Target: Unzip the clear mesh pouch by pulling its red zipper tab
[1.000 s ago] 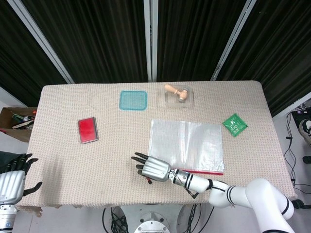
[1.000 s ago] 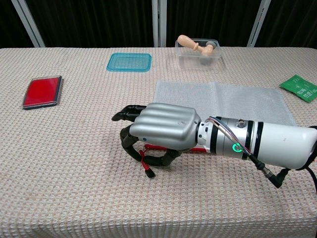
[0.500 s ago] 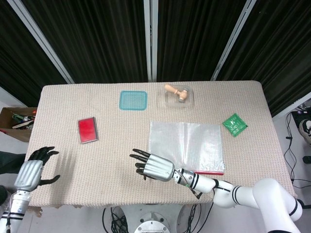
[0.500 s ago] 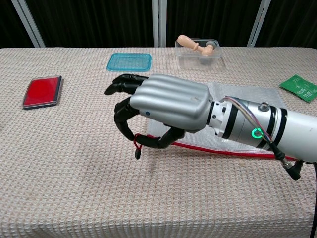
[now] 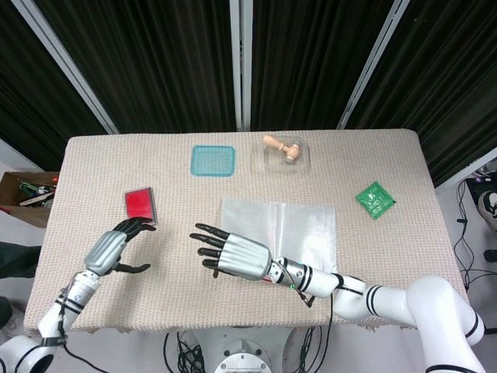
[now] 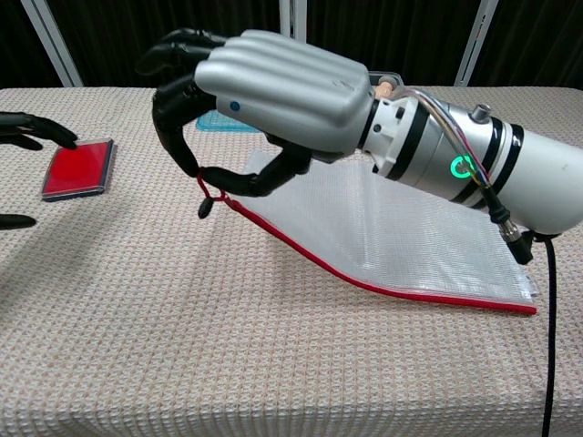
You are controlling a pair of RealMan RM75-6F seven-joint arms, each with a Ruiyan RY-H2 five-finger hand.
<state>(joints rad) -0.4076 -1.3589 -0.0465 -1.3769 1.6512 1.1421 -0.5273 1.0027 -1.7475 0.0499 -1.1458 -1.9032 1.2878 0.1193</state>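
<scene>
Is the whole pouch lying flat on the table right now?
No. In the chest view the right hand pinches the red zipper tab and lifts that corner of the clear mesh pouch off the table.

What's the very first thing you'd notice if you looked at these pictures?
The big silver right hand fills the chest view, pinching the red zipper tab and lifting one corner of the clear mesh pouch off the beige cloth-covered table. At the left, the left hand hovers open beside a flat red rectangular case.
</scene>
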